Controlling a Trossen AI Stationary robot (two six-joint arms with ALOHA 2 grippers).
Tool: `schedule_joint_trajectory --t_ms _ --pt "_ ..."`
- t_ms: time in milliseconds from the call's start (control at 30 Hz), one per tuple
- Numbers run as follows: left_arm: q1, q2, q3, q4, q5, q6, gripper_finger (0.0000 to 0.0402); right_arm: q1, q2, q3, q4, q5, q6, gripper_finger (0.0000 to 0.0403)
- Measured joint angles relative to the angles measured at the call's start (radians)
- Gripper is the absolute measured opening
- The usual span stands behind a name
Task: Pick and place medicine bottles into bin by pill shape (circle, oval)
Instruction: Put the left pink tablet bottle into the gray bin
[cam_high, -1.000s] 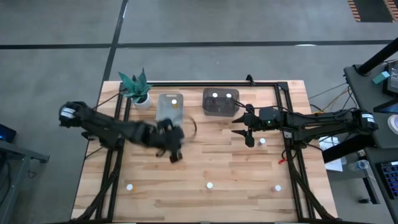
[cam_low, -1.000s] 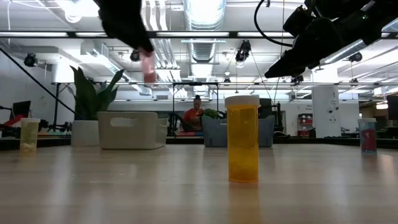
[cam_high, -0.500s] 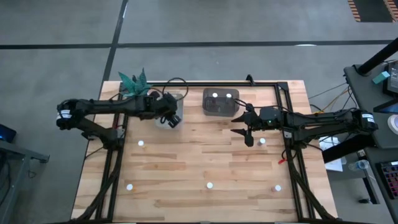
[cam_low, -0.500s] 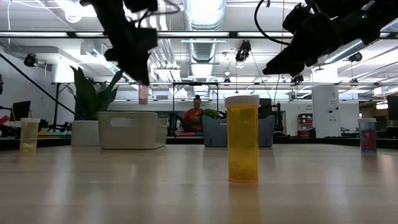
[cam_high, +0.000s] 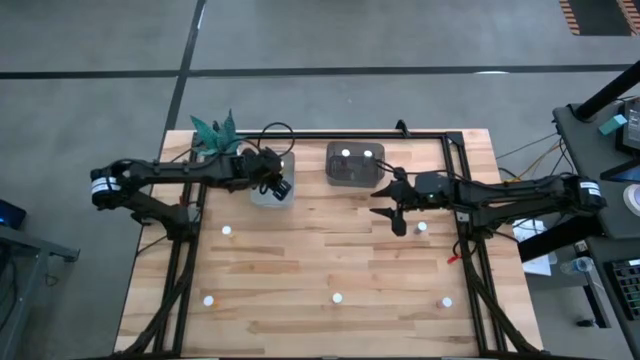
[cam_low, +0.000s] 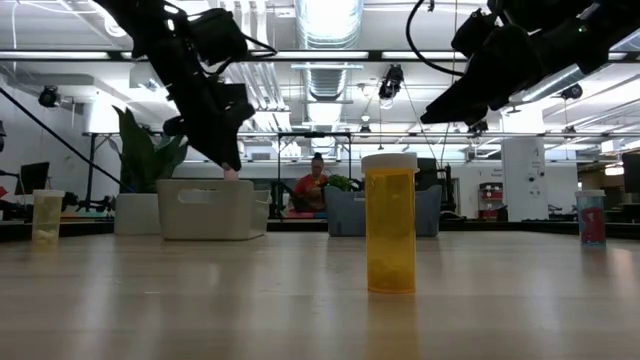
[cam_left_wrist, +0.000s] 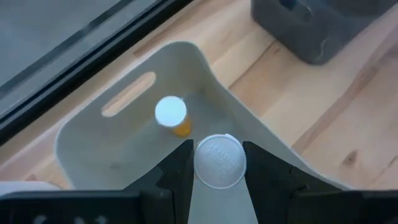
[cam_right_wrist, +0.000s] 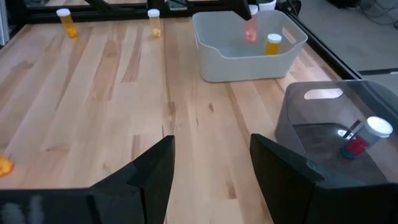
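My left gripper (cam_high: 277, 182) is shut on a small medicine bottle with a white cap (cam_left_wrist: 219, 162), over the white bin (cam_high: 268, 192) at the far left of the table. Another bottle (cam_left_wrist: 171, 114) stands inside that bin. My right gripper (cam_high: 394, 206) is open and empty, up off the table beside the grey bin (cam_high: 352, 175), which holds two white-capped bottles. One bottle (cam_high: 421, 227) stands just near of my right gripper. Others stand on the table (cam_high: 227, 231) (cam_high: 208, 299) (cam_high: 338, 297). My left gripper pinches the bottle between its two fingers (cam_left_wrist: 180, 169), on opposite sides just under the white cap (cam_left_wrist: 219, 163). The fingers come from above, slanting down. The bottle hangs clear with its cap up, and its lower end (cam_low: 231, 173) is below the white bin's rim.
A potted plant (cam_high: 222, 140) stands at the far left corner beside the white bin. A bottle (cam_high: 445, 301) stands near the front right. In the low view a bottle (cam_low: 390, 222) stands close to the camera. A black frame rail (cam_high: 330, 133) runs along the far edge.
My left gripper has carried the bottle from the middle of the table toward the far edge, to above the white bin, and has then come down until the bottle's lower end is below the bin's rim. My right gripper has kept still.
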Motion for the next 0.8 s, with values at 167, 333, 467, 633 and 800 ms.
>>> schedule_joint_trajectory --t_ms 167,333,467,633,800 --pt "0.001 0.011 -0.001 0.031 0.001 0.000 0.0111 0.000 0.018 0.000 0.015 0.000 0.000 0.0201" --pt "0.004 0.073 0.000 0.032 0.001 0.001 0.0111 0.000 0.036 0.000 0.035 0.000 0.001 0.0201" --pt "0.005 0.130 -0.001 0.032 0.002 0.001 0.0111 0.000 0.048 0.000 0.046 0.000 0.001 0.0201" --pt "0.005 0.170 -0.001 0.031 0.002 0.000 0.0111 0.000 0.049 0.000 0.046 0.000 0.001 0.0201" --pt "0.005 0.177 -0.001 0.040 0.001 -0.009 0.0111 0.000 0.049 0.000 0.045 0.000 0.001 0.0201"
